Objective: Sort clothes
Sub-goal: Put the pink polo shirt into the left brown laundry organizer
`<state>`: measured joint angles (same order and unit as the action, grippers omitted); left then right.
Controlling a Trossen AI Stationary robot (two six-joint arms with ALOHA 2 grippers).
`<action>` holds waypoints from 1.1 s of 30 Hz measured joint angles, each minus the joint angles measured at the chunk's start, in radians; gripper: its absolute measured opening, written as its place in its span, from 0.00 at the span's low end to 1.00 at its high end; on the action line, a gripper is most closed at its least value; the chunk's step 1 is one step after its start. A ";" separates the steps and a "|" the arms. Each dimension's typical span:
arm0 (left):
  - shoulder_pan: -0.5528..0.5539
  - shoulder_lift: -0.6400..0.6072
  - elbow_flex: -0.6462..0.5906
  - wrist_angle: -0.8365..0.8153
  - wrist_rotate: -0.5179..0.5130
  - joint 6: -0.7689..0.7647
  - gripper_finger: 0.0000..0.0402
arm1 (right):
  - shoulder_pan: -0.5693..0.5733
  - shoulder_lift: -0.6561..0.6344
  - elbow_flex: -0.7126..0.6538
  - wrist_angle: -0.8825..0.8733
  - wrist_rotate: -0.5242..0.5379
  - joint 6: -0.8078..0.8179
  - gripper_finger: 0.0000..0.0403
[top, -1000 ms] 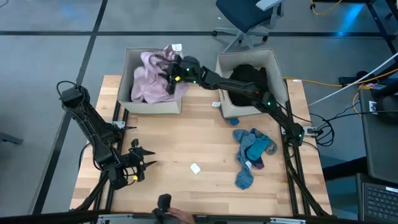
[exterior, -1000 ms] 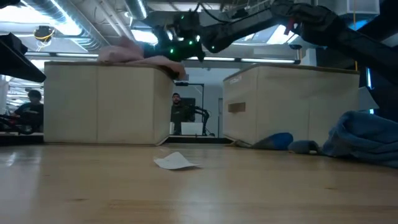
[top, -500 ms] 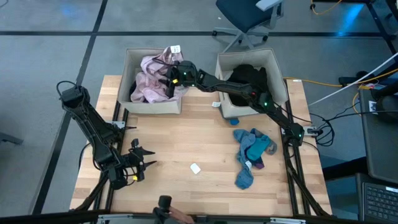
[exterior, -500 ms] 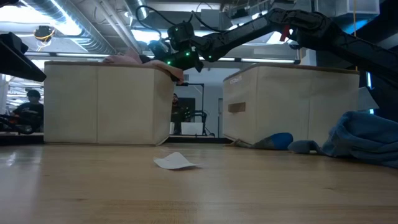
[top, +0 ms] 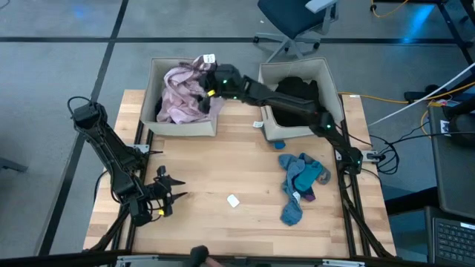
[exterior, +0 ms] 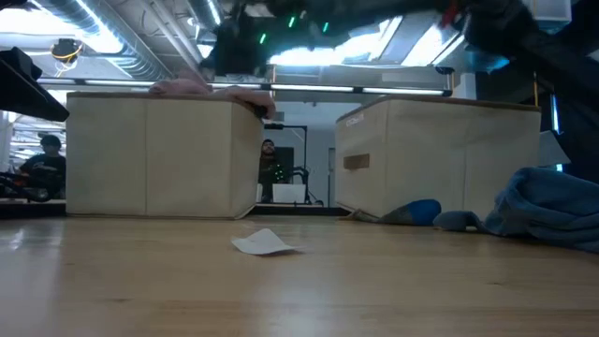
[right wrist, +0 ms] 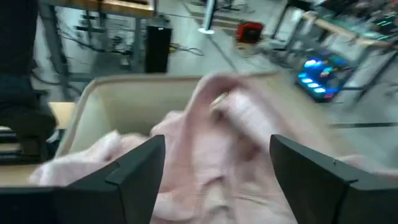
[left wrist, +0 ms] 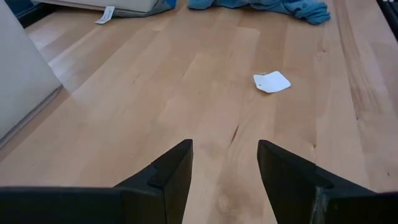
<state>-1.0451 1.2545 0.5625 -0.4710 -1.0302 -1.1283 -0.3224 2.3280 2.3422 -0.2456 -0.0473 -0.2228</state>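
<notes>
I see my right gripper (top: 210, 90) spread open and empty over the left bin (top: 152, 89), where the pink garment (top: 180, 95) lies heaped with no clear axis, its white tag (top: 210, 58) unreadable, the left gripper (top: 172, 190) idling open.

Two dark fingers (right wrist: 140, 171) stand spread at the frame's bottom, with pink clothes (right wrist: 224, 134) heaped in a beige bin (right wrist: 106, 102) between them.
</notes>
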 joint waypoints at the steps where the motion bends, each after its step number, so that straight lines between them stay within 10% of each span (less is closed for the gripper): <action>1: 0.000 0.000 0.000 0.002 0.000 0.007 0.43 | 0.003 -0.028 0.002 -0.032 0.018 -0.012 0.72; 17: -0.001 0.000 0.000 0.003 0.001 0.015 0.43 | -0.012 -0.181 -0.100 -0.627 0.372 -0.025 0.62; 33: -0.001 0.001 0.000 0.003 0.001 0.003 0.43 | 0.042 -0.162 -0.326 0.078 0.236 -0.119 0.55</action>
<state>-1.0461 1.2552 0.5625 -0.4676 -1.0295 -1.1252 -0.2808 2.1664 2.0163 -0.1675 0.1886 -0.3418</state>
